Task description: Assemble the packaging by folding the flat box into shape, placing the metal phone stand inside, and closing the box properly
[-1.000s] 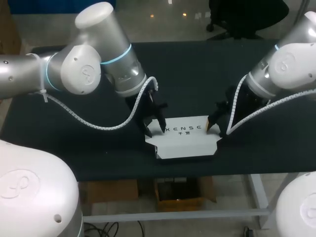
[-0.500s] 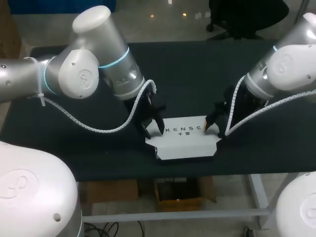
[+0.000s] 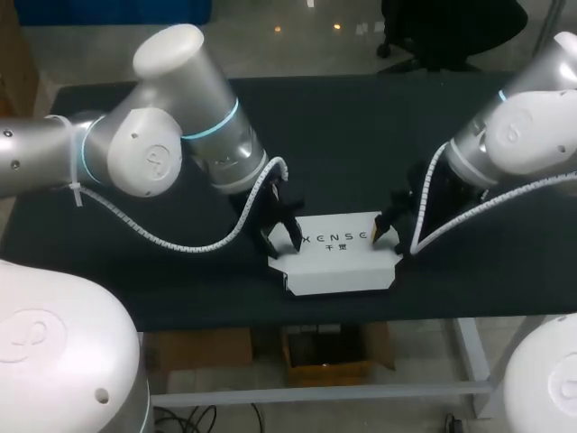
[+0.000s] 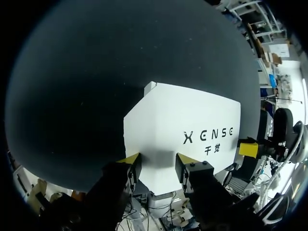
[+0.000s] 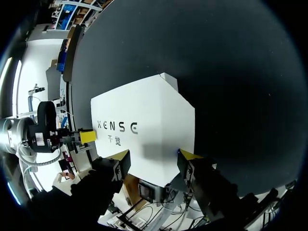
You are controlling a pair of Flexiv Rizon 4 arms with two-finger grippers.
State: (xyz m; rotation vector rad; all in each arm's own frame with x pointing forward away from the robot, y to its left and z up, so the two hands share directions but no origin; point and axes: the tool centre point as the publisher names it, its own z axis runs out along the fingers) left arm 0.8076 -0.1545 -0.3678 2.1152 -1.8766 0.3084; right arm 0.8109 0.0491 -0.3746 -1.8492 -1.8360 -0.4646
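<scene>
— What is lying where, biggest first?

— The black table (image 3: 135, 180) is carrying everything. My left arm (image 3: 153, 135) and right arm (image 3: 514, 135) are coming in from their own sides. Between them the white box (image 3: 341, 262) is lying near the table's front edge, about the middle. It is looking low and only partly formed, with small flaps sticking out at its ends. No metal stand is showing in any view.

— And the grippers?

— The left gripper (image 3: 282, 242) is sitting at the box's left end and the right gripper (image 3: 389, 236) at its right end. In both wrist views the jaws are standing apart, straddling a narrow end of the card. I am not seeing either pair pinching it from two sides.

— How is that box going to behave?

— I am judging it as thin card: very light, springy along its creases, and easy to dent or to slide across the cloth. It is asking for gentle pressure. I am thinking the firm folded edges at the ends are the places to hold, one arm bracing while the other is folding, and not the broad printed panel.
</scene>
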